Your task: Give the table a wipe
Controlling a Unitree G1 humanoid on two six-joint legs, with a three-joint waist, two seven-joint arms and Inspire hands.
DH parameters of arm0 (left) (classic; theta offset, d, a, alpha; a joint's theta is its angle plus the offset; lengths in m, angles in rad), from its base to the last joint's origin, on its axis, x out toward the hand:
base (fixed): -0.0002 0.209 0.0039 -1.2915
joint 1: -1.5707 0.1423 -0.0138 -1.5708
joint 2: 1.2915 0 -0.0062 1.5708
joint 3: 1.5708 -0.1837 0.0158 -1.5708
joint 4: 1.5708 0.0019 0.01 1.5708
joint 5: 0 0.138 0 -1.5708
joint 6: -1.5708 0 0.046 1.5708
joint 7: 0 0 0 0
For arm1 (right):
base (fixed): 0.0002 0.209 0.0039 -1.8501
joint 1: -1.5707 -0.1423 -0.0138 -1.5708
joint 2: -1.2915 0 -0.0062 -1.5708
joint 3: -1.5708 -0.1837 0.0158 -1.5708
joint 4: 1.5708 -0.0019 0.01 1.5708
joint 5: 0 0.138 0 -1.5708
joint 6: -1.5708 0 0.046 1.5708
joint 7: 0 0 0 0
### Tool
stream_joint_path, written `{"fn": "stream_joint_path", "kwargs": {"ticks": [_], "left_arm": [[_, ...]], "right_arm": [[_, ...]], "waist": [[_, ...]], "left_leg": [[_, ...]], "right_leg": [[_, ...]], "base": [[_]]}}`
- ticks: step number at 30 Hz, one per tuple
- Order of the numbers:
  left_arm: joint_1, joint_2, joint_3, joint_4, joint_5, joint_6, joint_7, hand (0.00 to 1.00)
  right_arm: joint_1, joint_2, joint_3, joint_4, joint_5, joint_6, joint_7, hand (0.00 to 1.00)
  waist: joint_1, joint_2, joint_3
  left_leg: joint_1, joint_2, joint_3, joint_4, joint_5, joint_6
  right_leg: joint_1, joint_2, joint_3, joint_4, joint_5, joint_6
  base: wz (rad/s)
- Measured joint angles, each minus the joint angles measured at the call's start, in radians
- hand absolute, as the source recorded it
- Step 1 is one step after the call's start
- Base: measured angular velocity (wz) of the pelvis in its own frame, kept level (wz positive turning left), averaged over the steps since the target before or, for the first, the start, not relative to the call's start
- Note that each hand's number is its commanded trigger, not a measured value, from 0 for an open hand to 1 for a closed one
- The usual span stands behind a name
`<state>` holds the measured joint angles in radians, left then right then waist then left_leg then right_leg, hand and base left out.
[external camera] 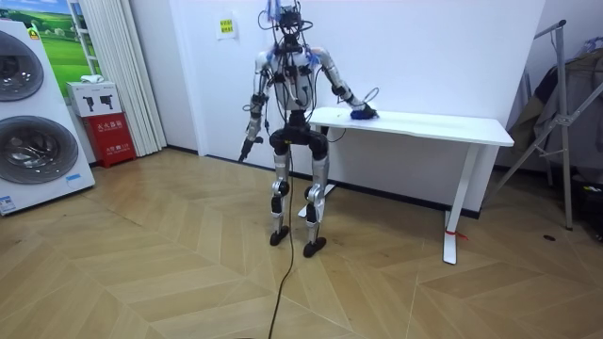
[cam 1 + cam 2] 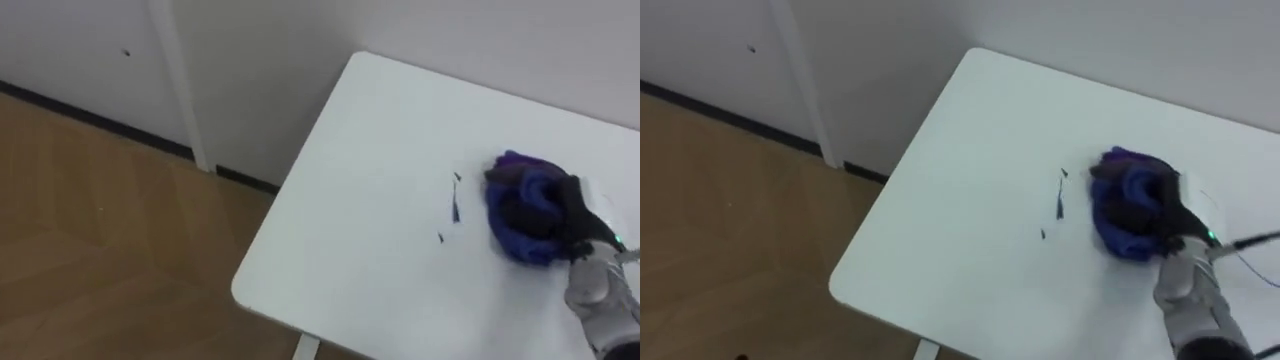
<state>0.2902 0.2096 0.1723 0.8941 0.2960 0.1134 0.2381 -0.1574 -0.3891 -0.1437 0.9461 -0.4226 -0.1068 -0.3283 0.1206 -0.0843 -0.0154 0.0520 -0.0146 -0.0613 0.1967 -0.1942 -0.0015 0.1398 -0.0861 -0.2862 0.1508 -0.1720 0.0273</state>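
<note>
One blue cloth (image 2: 530, 190) lies bunched on the white table (image 2: 380, 200), towards the right side of the top as seen from the head camera and well in from the rounded corner. The bundle is a rumpled lump with no distinct pointed end. Its longer dimension runs roughly from the far side of the table towards the near side. The right hand (image 2: 570, 215) reaches in from the lower right and sits on the cloth's near right part, dark fingers curled into the folds and gripping it. Several short dark marks (image 2: 455, 208) show on the bare top just to the left of the cloth, close to it but not covered. In the room view the robot stands upright on the wood floor at the table's end nearest the room view's left, right arm stretched out over the top. The left hand (image 1: 247, 147) hangs at its side; its grip is open. Two stacked washing machines (image 1: 33, 151) stand at the room view's left with doors closed, contents not discernible.
</note>
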Motion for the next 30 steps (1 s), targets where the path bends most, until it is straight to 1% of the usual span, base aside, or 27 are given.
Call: {"fn": "stream_joint_path", "kwargs": {"ticks": [2,3,5,6,7,8,9,12,13,14,15,16,17,18,19,20,21,22,23,24,25,26,28,30], "left_arm": [[0.010,-0.001,0.023,0.000,0.003,-0.005,0.015,0.00],[0.013,-0.001,0.027,-0.001,0.008,-0.005,0.018,0.00],[0.018,-0.006,0.043,-0.003,0.043,-0.004,0.019,0.00],[0.018,-0.007,0.043,-0.003,0.046,-0.004,0.019,0.00],[0.019,-0.007,0.043,-0.003,0.048,-0.004,0.020,0.00],[0.023,-0.007,0.043,-0.002,0.047,-0.003,0.022,0.00],[0.028,-0.007,0.041,-0.002,0.047,-0.002,0.023,0.00],[0.051,-0.008,0.037,-0.002,0.045,0.013,0.028,0.00],[0.061,-0.010,0.030,-0.001,0.034,0.013,0.028,0.00],[0.073,-0.021,0.029,-0.001,0.029,0.013,0.029,0.00],[0.079,-0.027,0.028,-0.001,0.027,0.014,0.028,0.00],[0.087,-0.037,0.020,-0.001,0.024,0.017,0.024,0.00],[0.089,-0.042,0.015,-0.001,0.024,0.021,0.015,0.00],[0.088,-0.043,0.009,-0.001,0.024,0.021,0.014,0.00],[0.084,-0.044,-0.005,-0.001,0.024,0.023,0.012,0.00],[0.079,-0.043,-0.023,-0.001,0.024,0.029,0.009,0.00],[0.074,-0.042,-0.032,-0.001,0.024,0.032,0.006,0.00],[0.059,-0.041,-0.043,-0.002,0.024,0.033,0.003,0.00],[0.048,-0.041,-0.051,-0.002,0.024,0.033,0.000,0.00],[0.041,-0.041,-0.056,-0.002,0.024,0.033,-0.003,0.00],[0.030,-0.041,-0.063,-0.002,0.023,0.033,-0.008,0.00],[0.031,-0.040,-0.073,-0.012,0.020,0.034,-0.013,0.00],[0.039,-0.040,-0.080,-0.027,0.020,0.041,-0.019,0.00],[0.060,-0.039,-0.070,-0.032,0.019,0.046,-0.026,0.00]], "right_arm": [[0.073,-0.004,-0.053,0.002,0.044,-0.005,-0.025,1.00],[0.087,-0.005,-0.063,0.003,0.046,-0.005,-0.030,1.00],[0.117,-0.005,-0.112,0.003,0.033,-0.005,-0.041,1.00],[0.123,-0.006,-0.120,0.003,0.032,-0.005,-0.044,1.00],[0.139,-0.011,-0.125,0.003,0.031,-0.004,-0.054,1.00],[0.152,-0.013,-0.128,0.003,0.032,0.002,-0.062,1.00],[0.155,-0.013,-0.128,0.003,0.032,0.006,-0.064,1.00],[0.157,-0.014,-0.102,-0.003,0.028,0.039,-0.077,1.00],[0.146,-0.014,-0.094,-0.021,0.022,0.066,-0.079,1.00],[0.127,-0.014,-0.085,-0.028,0.006,0.093,-0.079,1.00],[0.119,-0.015,-0.077,-0.036,-0.012,0.109,-0.079,1.00],[0.103,-0.014,-0.057,-0.056,-0.038,0.144,-0.076,1.00],[0.085,-0.013,-0.020,-0.084,-0.078,0.190,-0.067,1.00],[0.079,-0.011,0.004,-0.105,-0.110,0.212,-0.057,1.00],[0.055,-0.004,0.055,-0.140,-0.179,0.244,-0.026,1.00],[0.028,0.008,0.124,-0.190,-0.245,0.270,0.013,1.00],[0.019,0.012,0.166,-0.216,-0.271,0.278,0.032,1.00],[0.009,0.019,0.234,-0.268,-0.316,0.283,0.066,1.00],[-0.010,0.035,0.285,-0.304,-0.349,0.282,0.095,1.00],[-0.025,0.045,0.305,-0.310,-0.361,0.281,0.107,1.00],[-0.053,0.060,0.330,-0.318,-0.370,0.281,0.130,1.00],[-0.077,0.065,0.350,-0.323,-0.372,0.279,0.145,1.00],[-0.098,0.065,0.358,-0.325,-0.374,0.279,0.155,1.00],[-0.098,0.056,0.354,-0.312,-0.357,0.264,0.154,1.00]], "waist": [[-0.021,0.000,-0.0006],[-0.024,0.000,-0.0014],[-0.044,0.001,-0.0020],[-0.046,0.001,-0.0022],[-0.050,0.004,-0.0035],[-0.051,0.004,-0.0041],[-0.051,0.005,-0.0045],[-0.037,0.014,-0.0076],[-0.031,0.020,-0.0076],[-0.021,0.029,-0.0069],[-0.016,0.033,-0.0062],[-0.005,0.036,-0.0014],[0.007,0.042,0.0006],[0.014,0.041,0.0019],[0.025,0.041,0.0040],[0.032,0.043,0.0059],[0.039,0.040,0.0109],[0.058,0.037,0.0145],[0.076,0.035,0.0181],[0.082,0.031,0.0213],[0.097,0.029,0.0216],[0.113,0.025,0.0228],[0.127,0.020,0.0221],[0.128,0.018,0.0221]], "left_leg": [[0.025,0.000,0.022,-0.002,0.000,0.000],[0.029,0.001,0.033,-0.002,0.000,0.001],[0.028,0.003,0.049,-0.001,-0.001,0.002],[0.028,0.003,0.049,-0.001,-0.003,0.005],[0.027,0.004,0.049,-0.003,-0.011,0.017],[0.033,0.003,0.049,-0.009,-0.013,0.018],[0.035,0.003,0.049,-0.009,-0.014,0.018],[0.049,0.006,0.055,-0.001,-0.015,0.016],[0.052,0.007,0.057,0.003,-0.015,0.015],[0.059,0.008,0.064,0.002,-0.014,0.014],[0.064,0.009,0.070,0.000,-0.013,0.013],[0.069,0.013,0.082,-0.001,-0.012,0.012],[0.073,0.019,0.094,0.000,-0.011,0.009],[0.072,0.023,0.101,0.000,-0.010,0.007],[0.067,0.027,0.107,0.000,-0.008,0.004],[0.064,0.029,0.107,-0.001,-0.005,0.002],[0.064,0.031,0.108,-0.002,-0.004,0.001],[0.062,0.034,0.109,-0.006,0.000,-0.003],[0.061,0.034,0.109,-0.014,0.005,-0.005],[0.059,0.035,0.109,-0.016,0.007,-0.006],[0.047,0.035,0.105,-0.017,0.009,-0.007],[0.037,0.035,0.103,-0.017,0.009,-0.007],[0.029,0.033,0.098,-0.012,0.011,-0.005],[0.032,0.031,0.085,-0.013,0.011,-0.005]], "right_leg": [[0.021,-0.001,0.007,0.000,0.000,0.001],[0.024,-0.001,0.008,0.001,0.000,0.001],[0.021,-0.001,0.008,0.000,-0.001,0.003],[0.021,-0.001,0.007,0.000,-0.002,0.005],[0.025,0.000,0.002,0.001,-0.007,0.013],[0.032,-0.001,-0.004,0.001,-0.011,0.019],[0.034,-0.002,-0.005,0.001,-0.011,0.019],[0.047,0.000,0.006,0.000,-0.011,0.019],[0.051,0.000,0.007,0.001,-0.011,0.019],[0.052,0.001,0.013,0.004,-0.010,0.019],[0.053,0.001,0.017,0.006,-0.010,0.019],[0.051,0.004,0.029,0.008,-0.009,0.016],[0.045,0.007,0.038,0.019,-0.007,0.014],[0.036,0.008,0.040,0.023,-0.008,0.012],[0.027,0.014,0.050,0.021,-0.003,0.003],[0.017,0.020,0.060,0.022,0.000,-0.002],[0.015,0.023,0.064,0.021,0.002,-0.004],[0.008,0.027,0.068,0.021,0.004,-0.008],[0.001,0.029,0.075,0.021,0.002,-0.011],[-0.002,0.030,0.076,0.020,0.002,-0.011],[-0.012,0.031,0.073,0.020,0.001,-0.012],[-0.021,0.031,0.069,0.019,0.001,-0.012],[-0.025,0.029,0.062,0.017,0.001,-0.012],[-0.019,0.028,0.054,0.018,0.001,-0.012]], "base": [[-0.16],[-0.14],[-0.14],[-0.07],[0.00],[0.04],[-0.05],[-0.15],[-0.10],[-0.14],[-0.27],[-0.31],[-0.34],[-0.36],[-0.37],[-0.35],[-0.25],[-0.09],[0.00],[0.08],[0.09],[0.12],[0.15],[0.18]]}}
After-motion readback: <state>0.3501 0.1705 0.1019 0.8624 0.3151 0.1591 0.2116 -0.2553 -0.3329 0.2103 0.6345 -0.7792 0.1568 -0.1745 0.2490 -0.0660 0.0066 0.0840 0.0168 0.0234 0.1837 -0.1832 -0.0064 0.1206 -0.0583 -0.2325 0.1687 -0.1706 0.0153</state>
